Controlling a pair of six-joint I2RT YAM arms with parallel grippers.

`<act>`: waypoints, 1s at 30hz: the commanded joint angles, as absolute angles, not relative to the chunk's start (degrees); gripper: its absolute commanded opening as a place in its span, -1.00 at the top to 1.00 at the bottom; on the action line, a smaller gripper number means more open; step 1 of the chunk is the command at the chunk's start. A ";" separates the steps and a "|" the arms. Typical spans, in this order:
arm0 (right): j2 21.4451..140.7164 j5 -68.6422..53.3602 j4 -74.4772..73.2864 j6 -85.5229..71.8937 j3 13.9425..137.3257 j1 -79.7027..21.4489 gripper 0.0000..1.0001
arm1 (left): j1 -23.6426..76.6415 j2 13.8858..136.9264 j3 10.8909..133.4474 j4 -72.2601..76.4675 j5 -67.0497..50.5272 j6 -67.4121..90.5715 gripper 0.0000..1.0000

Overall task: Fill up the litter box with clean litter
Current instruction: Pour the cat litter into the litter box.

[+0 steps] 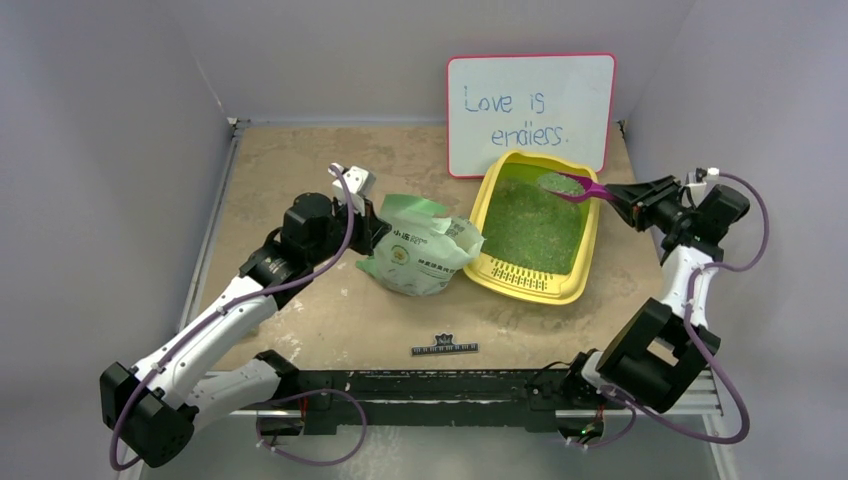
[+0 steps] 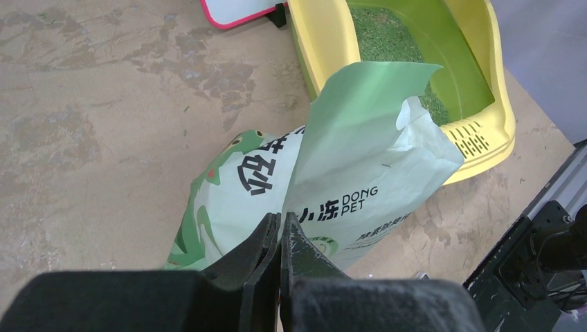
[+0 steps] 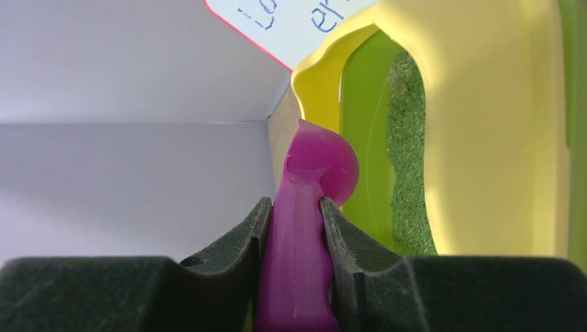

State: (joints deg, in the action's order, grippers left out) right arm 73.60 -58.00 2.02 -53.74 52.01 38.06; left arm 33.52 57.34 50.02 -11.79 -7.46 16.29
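One litter box (image 1: pixel 520 280), yellow. One mass of clean litter (image 1: pixel 535 228), green granules. One bag (image 1: pixel 425 255), pale green, printed. One scoop (image 1: pixel 577 187), magenta. One whiteboard (image 1: pixel 530 105), red-framed. One small black strip (image 1: pixel 445 349) at the near edge. One tabletop (image 1: pixel 330 310). Two arms: left arm (image 1: pixel 215 325), right arm (image 1: pixel 680 272). Two tools: left tool (image 1: pixel 373 232), right tool (image 1: pixel 612 195).

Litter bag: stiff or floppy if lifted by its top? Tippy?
Likely floppy: the bag has a thin film top, creased and folded over. Probably bottom-heavy, as its lower part bulges while the top is slack. It sits slumped, not square, so a push may tip it.
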 commanded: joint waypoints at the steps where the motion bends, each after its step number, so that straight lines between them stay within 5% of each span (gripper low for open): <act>1: 74.31 -53.58 -2.97 -47.31 58.35 38.41 1.00 | 33.54 55.08 52.28 -9.73 -7.08 14.86 1.00; 30: 77.57 -44.30 -11.58 -39.85 67.85 29.33 1.00 | 33.54 53.56 51.66 -9.83 -6.69 15.34 1.00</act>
